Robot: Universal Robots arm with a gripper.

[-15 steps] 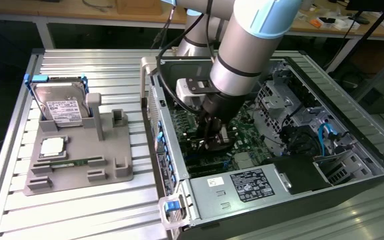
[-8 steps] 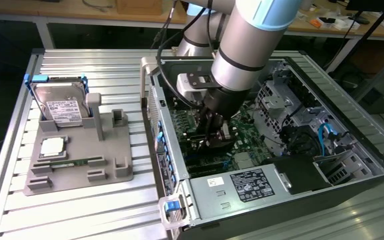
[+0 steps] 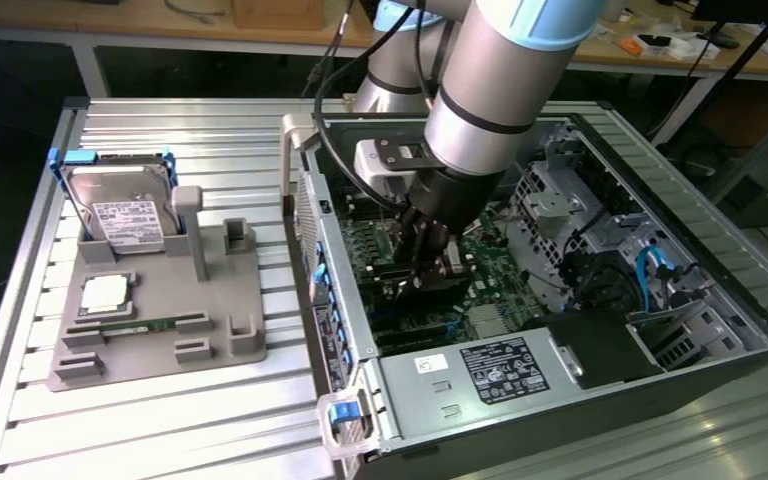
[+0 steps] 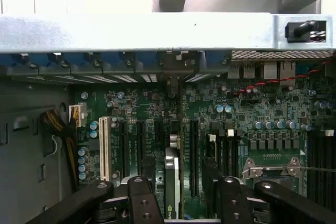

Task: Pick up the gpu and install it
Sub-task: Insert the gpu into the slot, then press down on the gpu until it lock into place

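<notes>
There is one arm, and its one gripper [image 4: 179, 170] is inside the one open computer case [image 3: 408, 378], low over the green motherboard [image 3: 498, 285]. The two fingers [image 4: 149, 174] stand wide open, one on each side of the gpu [image 4: 172, 192], and a gap is seen at both sides, so they do not grip it. The gpu is one card, standing on its edge inside the case; whether it is fully seated, I cannot tell. One long beige slot [image 4: 105, 148] is also on the board. In the exterior view's left lies one grey tray [image 3: 231, 280] with three parts: one hard drive [image 3: 128, 205], one small part with pale label [image 3: 105, 292], and one green stick [image 3: 137, 326].
</notes>
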